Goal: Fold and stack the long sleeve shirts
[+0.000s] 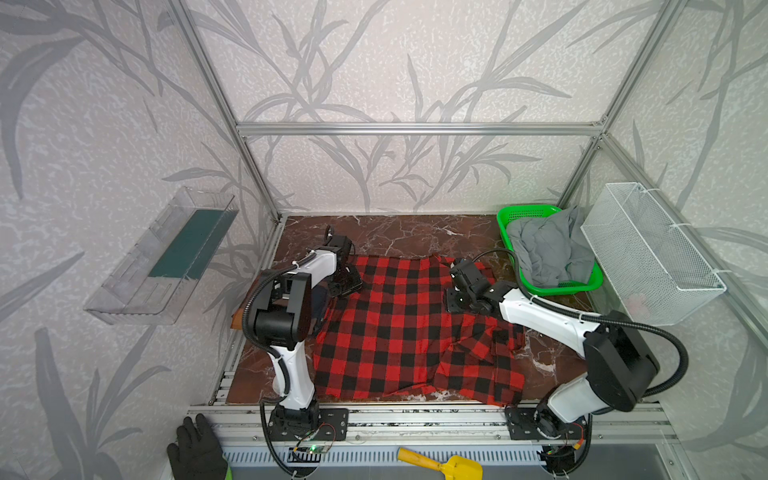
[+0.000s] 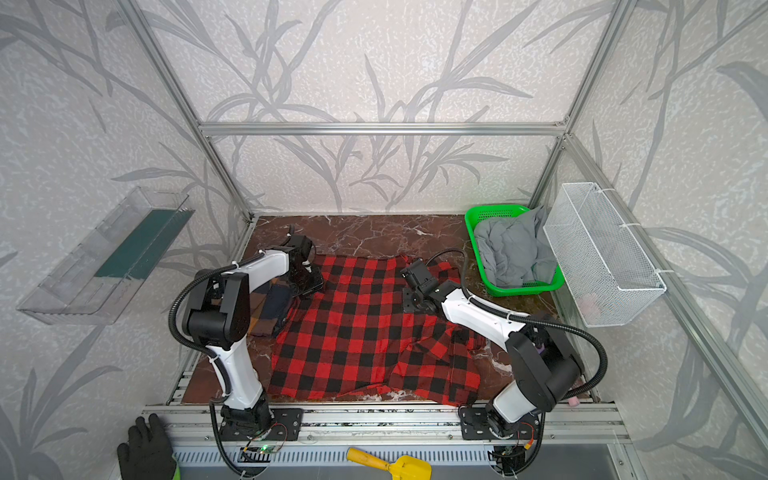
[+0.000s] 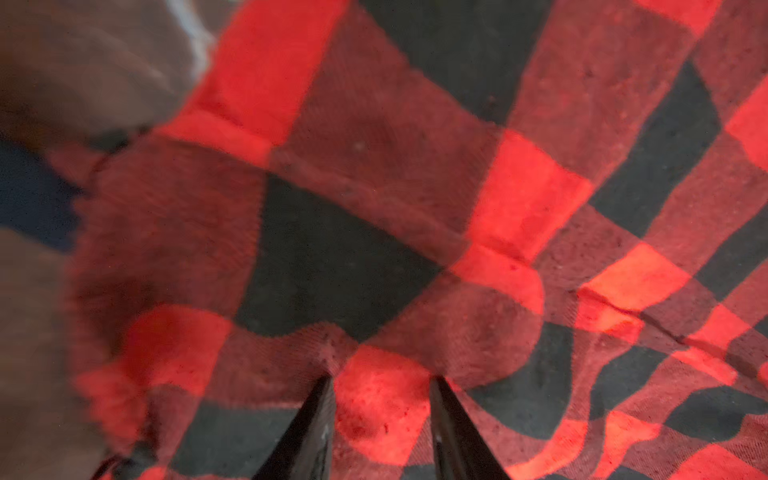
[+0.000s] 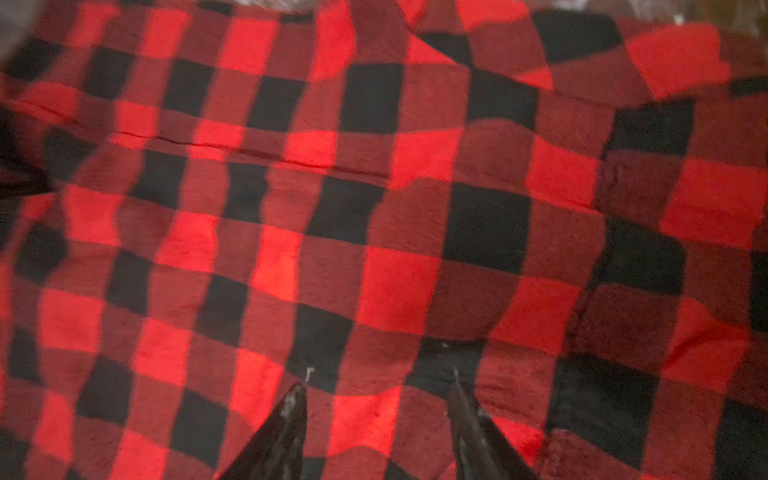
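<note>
The red-and-black shirt (image 1: 395, 332) lay spread over the middle of the table (image 1: 415, 237), reaching from near the back to the front edge. It was soft, fuzzy cloth in big squares of bright red, dull red and black. The body lay mostly flat, with low ripples and one long crease. On the right a sleeve was folded over on itself into a rumpled, angular flap near the front corner. The second shirt (image 2: 272, 309) – brown, orange and navy plaid – lay folded at the left edge of the red one, mostly hidden under the left arm.

The left gripper (image 1: 345, 286) sat low at the shirt's back left corner. In its wrist view the two thin black fingers (image 3: 324, 419) stood apart, tips against the cloth, with a small pucker by one tip. The right gripper (image 1: 454, 301) was down on the shirt's back right part. Its fingers (image 4: 291, 424) stood wider apart, tips on flat cloth. Neither pinched a fold that I could see.

The table was dark red-brown marble with white veins. At its back right corner stood a green slotted plastic basket (image 1: 509, 216) holding crumpled grey cloth (image 1: 548, 249). Beside it a white wire-mesh bin (image 1: 648, 257) hung on the right wall – a clear plastic tray (image 1: 162, 257) on the left wall. A black glove (image 1: 197, 451) and a yellow scoop (image 1: 453, 465) lay in front of the rail.
</note>
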